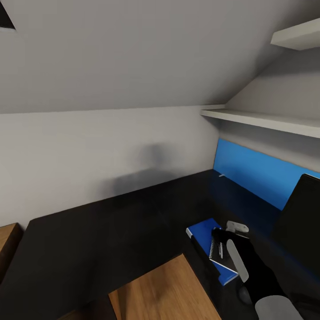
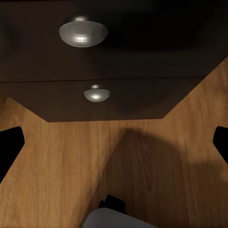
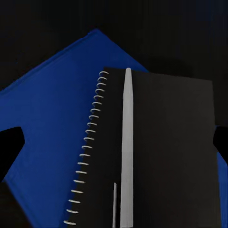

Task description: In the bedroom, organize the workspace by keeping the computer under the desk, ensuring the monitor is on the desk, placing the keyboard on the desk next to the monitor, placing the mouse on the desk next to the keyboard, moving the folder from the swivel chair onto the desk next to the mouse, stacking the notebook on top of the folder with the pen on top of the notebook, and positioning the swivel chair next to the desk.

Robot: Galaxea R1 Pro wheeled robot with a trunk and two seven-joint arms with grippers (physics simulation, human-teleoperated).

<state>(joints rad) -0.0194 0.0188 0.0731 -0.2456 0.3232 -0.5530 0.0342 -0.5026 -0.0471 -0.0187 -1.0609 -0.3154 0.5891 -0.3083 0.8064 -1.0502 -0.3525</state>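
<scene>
A: Which step is in hand?

B: The stacking looks finished. Under the right pincer [image 3: 114, 142] lies the flat bright blue rectangular folder [image 3: 47, 137], on it the small black wire-spiral notebook [image 3: 166, 156], and on that the thin pale silver-white pen [image 3: 126, 147], lying parallel to the spiral. All of it rests on the long glossy black L-shaped bench [image 1: 111, 231].

A: And the pincer itself?

B: Its fingers stand apart, dark tips at either edge of the right wrist view, the pen between them but lower down, touched by neither. It holds nothing.

A: So the next move?

B: My judgement: lift the right arm straight away without nudging the pen, then turn to the swivel chair, which still has to be brought beside the bench.

A: What does the head view add?

B: The setting: the wide thin black monitor [image 1: 300, 222] just beyond the right pincer [image 1: 235, 231], a long blue wall panel [image 1: 258, 171] behind it, white shelves [image 1: 266, 120] above. The arm covers part of the stack there; the right wrist view shows it plainly.

A: The left pincer [image 2: 114, 142]?

B: Open too, empty, over the wooden floor [image 2: 61, 166], facing the bench's drawer fronts with round silver knobs [image 2: 83, 32].
</scene>
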